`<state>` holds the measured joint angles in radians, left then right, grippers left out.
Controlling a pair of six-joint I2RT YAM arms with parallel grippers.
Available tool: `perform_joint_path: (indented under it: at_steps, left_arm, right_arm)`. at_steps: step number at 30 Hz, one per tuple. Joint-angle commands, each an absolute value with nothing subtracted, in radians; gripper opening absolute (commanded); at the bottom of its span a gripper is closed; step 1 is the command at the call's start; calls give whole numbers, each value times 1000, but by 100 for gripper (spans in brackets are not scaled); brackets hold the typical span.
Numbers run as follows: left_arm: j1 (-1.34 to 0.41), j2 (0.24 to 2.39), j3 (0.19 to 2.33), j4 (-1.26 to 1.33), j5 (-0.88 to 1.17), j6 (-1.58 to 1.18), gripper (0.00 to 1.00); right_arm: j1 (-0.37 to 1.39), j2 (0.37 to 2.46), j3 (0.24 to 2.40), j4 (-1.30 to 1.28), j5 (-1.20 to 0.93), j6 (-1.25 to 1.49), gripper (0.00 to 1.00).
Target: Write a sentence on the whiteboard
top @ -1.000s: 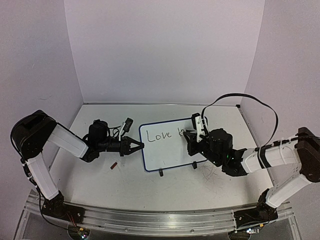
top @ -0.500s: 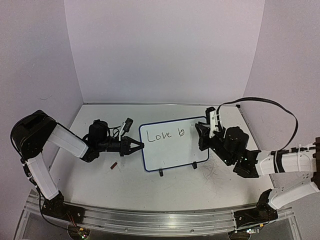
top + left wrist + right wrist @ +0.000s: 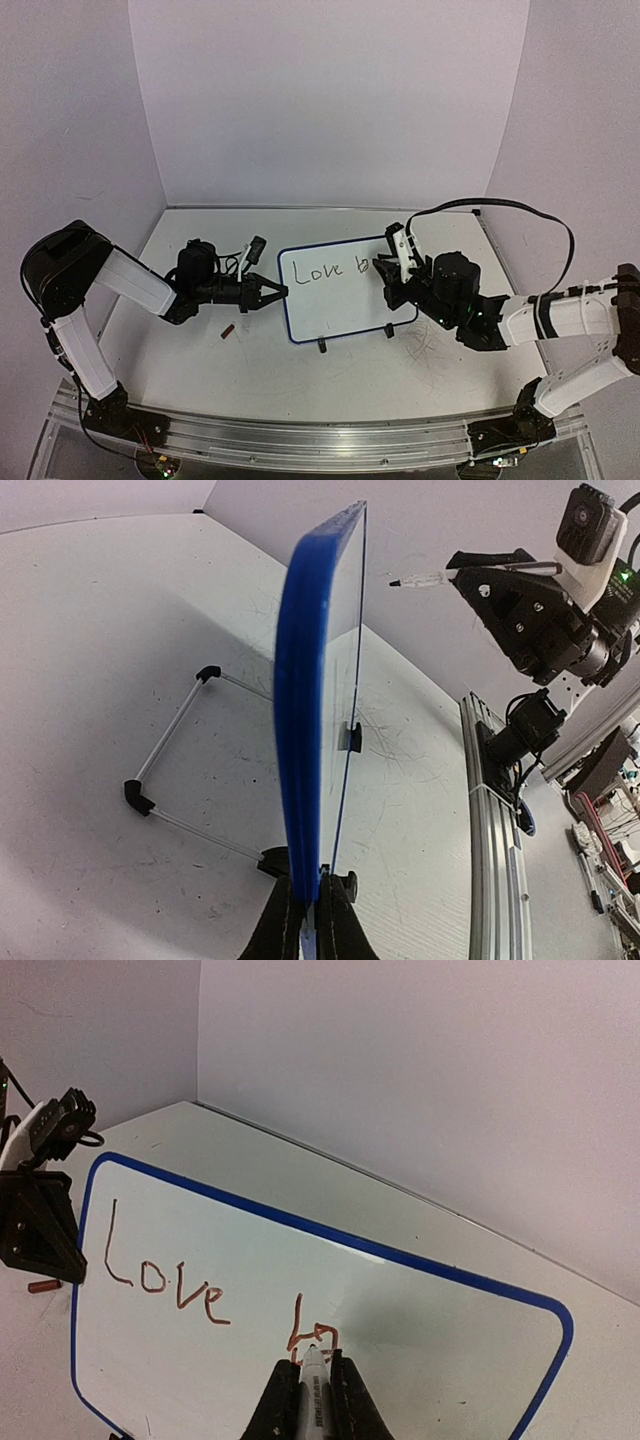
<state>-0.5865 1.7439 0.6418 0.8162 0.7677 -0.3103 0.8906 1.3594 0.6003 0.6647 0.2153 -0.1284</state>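
Note:
The whiteboard (image 3: 345, 288) stands tilted on two black feet mid-table, blue rim all round. My left gripper (image 3: 277, 292) is shut on its left edge; in the left wrist view the blue rim (image 3: 305, 730) runs up from between the fingers. My right gripper (image 3: 385, 284) is shut on a white marker (image 3: 313, 1385), tip at the board face (image 3: 300, 1290) beside the letter "b". The sentence (image 3: 215, 1295) reads "Love b" in thin dark strokes; it also shows in the top view (image 3: 325, 270). The marker also shows in the left wrist view (image 3: 425, 579).
A small red cap (image 3: 227, 331) lies on the table left of the board. Grey walls close the back and sides. The metal rail (image 3: 320, 440) runs along the near edge. The board's wire stand (image 3: 170, 750) juts out behind it.
My right gripper with the marker pulled away to the right of the board, then came back to the "b". The left gripper and board stayed still.

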Motion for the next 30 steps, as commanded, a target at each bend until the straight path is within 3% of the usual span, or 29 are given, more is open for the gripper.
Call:
perform_joint_path:
  at_steps: [1, 17, 24, 30]
  left_arm:
    - [-582, 1712, 661, 769, 728, -276, 0]
    - [-581, 1705, 662, 758, 701, -278, 0]
    - [-581, 1698, 657, 755, 695, -272, 0]
    - [-581, 1704, 667, 753, 698, -270, 0]
  right_arm:
    - [891, 1345, 582, 739, 246, -144, 0]
    - [886, 1388, 618, 751, 186, -94, 0]
    - [880, 1382, 607, 780, 329, -76, 0]
    - [878, 1409, 629, 788, 311, -85, 0]
